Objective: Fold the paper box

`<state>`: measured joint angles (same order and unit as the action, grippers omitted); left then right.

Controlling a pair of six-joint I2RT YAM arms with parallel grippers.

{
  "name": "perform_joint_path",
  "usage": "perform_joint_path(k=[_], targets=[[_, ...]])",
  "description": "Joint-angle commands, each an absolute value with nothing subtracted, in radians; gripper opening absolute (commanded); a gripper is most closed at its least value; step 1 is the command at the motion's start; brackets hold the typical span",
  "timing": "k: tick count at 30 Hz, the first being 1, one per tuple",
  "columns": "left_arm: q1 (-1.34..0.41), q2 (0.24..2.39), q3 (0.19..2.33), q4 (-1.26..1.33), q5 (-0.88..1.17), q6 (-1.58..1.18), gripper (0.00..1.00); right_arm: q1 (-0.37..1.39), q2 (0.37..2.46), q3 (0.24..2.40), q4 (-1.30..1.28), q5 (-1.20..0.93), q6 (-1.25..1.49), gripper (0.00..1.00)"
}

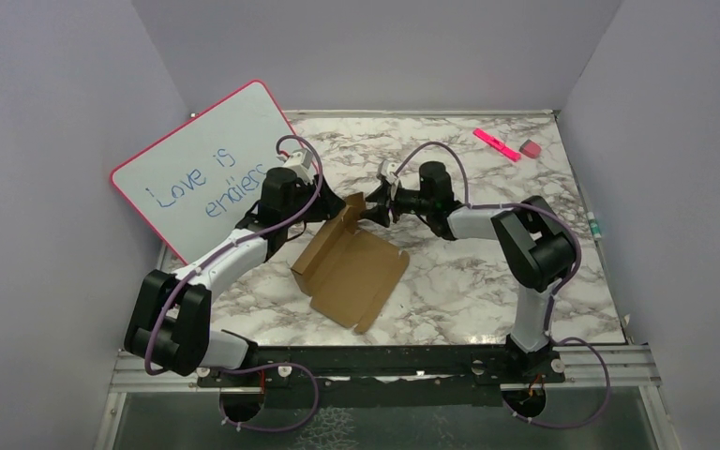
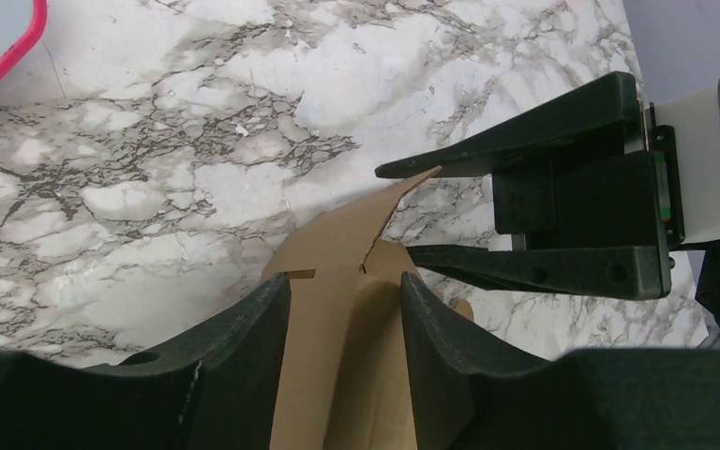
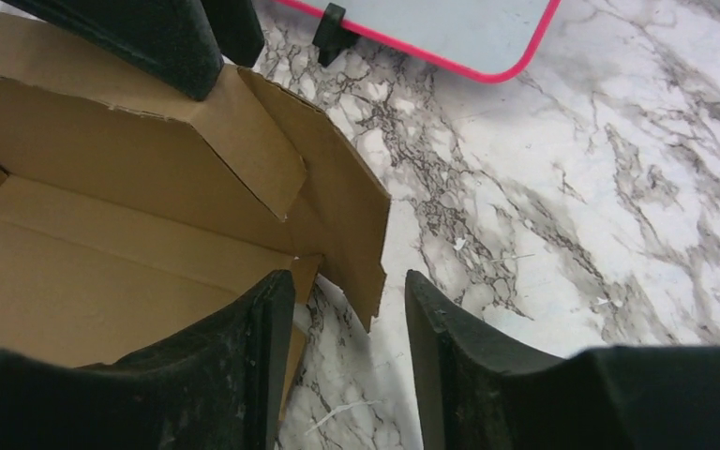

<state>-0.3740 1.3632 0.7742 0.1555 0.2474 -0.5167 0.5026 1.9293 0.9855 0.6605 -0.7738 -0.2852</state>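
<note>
Both arms stretched inward, wrists meeting at raised far flap of box (image 1: 356, 272). There left claw (image 2: 345, 291), released, straddled that flap; right claw (image 3: 349, 286) sat released around its corner.

There are one brown die-cut cardboard paper box (image 1: 352, 267), one pink-framed rectangular whiteboard (image 1: 202, 164), one slim pink marker (image 1: 497, 144), one small pink block (image 1: 531, 148), one grey-veined white marble worktop (image 1: 487, 272), and two black two-finger end effectors: the left end effector (image 2: 347, 291) and the right end effector (image 3: 350, 286).

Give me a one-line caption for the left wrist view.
Left gripper straddles a raised flap of the paper box; the open right gripper brackets its tip.
</note>
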Motion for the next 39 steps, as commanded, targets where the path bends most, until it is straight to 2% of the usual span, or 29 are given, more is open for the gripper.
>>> perform_joint_path(k=[1, 8, 11, 14, 30, 39], targets=[[-0.368, 1.367, 0.751, 0.188, 0.290, -0.527, 0.47, 0.500, 1.948, 1.023, 0.603, -0.848, -0.309, 0.46], [-0.368, 1.356, 0.721, 0.212, 0.291, -0.538, 0.39, 0.501, 1.915, 0.995, 0.598, -0.843, -0.302, 0.11], [-0.368, 1.356, 0.713, 0.215, 0.281, -0.543, 0.38, 0.500, 1.894, 0.965, 0.605, -0.817, -0.297, 0.04], [-0.368, 1.356, 0.702, 0.225, 0.271, -0.547, 0.37, 0.508, 1.860, 0.918, 0.632, -0.774, -0.275, 0.01], [-0.399, 1.314, 0.662, 0.244, 0.178, -0.558, 0.32, 0.672, 1.738, 0.779, 0.692, -0.348, -0.114, 0.01], [-0.441, 1.237, 0.630, 0.240, 0.063, -0.558, 0.31, 0.729, 1.685, 0.782, 0.641, -0.242, -0.020, 0.01]])
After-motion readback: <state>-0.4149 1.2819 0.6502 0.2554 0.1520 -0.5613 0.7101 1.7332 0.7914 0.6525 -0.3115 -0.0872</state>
